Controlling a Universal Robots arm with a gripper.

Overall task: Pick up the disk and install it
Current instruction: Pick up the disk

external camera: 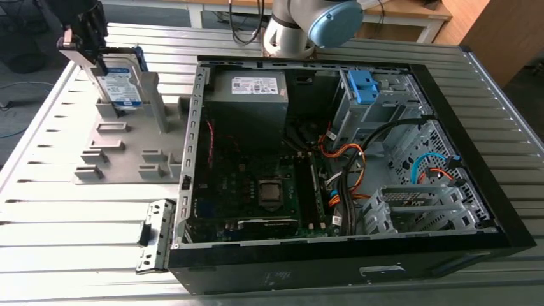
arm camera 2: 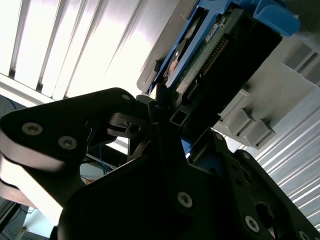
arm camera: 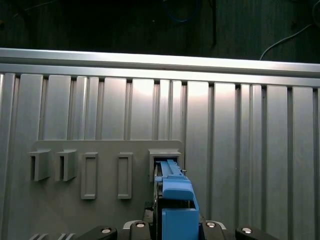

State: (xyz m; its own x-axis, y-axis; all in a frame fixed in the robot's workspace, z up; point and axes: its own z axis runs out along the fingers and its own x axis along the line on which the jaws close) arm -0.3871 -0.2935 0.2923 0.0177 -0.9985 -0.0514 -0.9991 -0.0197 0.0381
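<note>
The disk [external camera: 120, 86] stands upright, long axis vertical, apparently pinched by fingers [arm camera 2: 159, 112].

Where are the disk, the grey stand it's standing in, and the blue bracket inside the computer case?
disk [external camera: 121, 88]: exterior view, on its white-and-blue label.
grey stand [external camera: 124, 168]: exterior view, on a bare part of its flat base plate.
blue bracket [external camera: 362, 87]: exterior view, on its upper face, inside the case.
</note>
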